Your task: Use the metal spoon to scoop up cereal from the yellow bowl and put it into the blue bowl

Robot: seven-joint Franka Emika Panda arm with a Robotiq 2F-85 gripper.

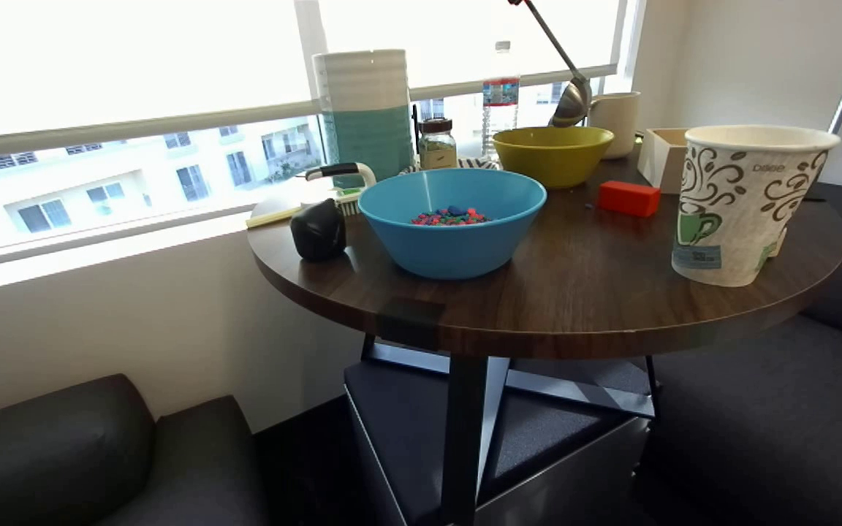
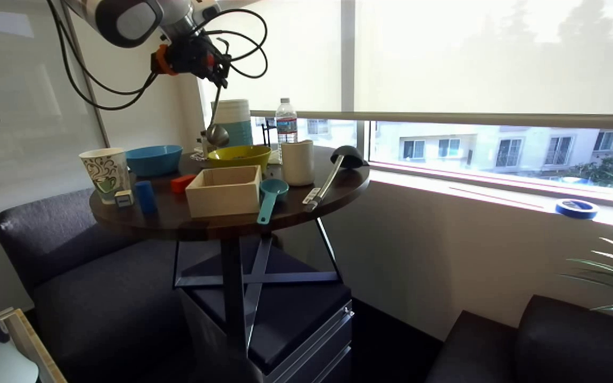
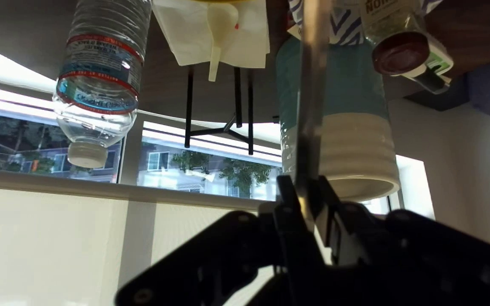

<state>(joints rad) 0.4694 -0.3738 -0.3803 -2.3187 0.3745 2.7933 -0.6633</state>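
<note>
The metal spoon (image 1: 573, 102) hangs tilted with its bowl low, just above the rim of the yellow bowl (image 1: 552, 161); the spoon (image 2: 217, 135) and yellow bowl (image 2: 240, 155) show in both exterior views. My gripper (image 2: 223, 83) is shut on the upper end of the spoon's handle, which also runs up the wrist view (image 3: 311, 85) from my fingertips (image 3: 304, 191). Reddish and dark cereal (image 1: 450, 217) lies in the blue bowl (image 1: 454, 248), which stands beside the yellow bowl. Some bits show in the yellow bowl. Whether the spoon holds any is hidden.
Near the yellow bowl stand a water bottle (image 1: 501, 95), a cream mug (image 2: 298, 162), a tall crock (image 1: 370, 124) and a spice jar (image 1: 437, 146). A wooden box (image 2: 224, 191), red block (image 1: 629, 198), paper cup (image 1: 746, 204), teal spoon (image 2: 269, 199) and black ladle (image 2: 346, 155) also lie around.
</note>
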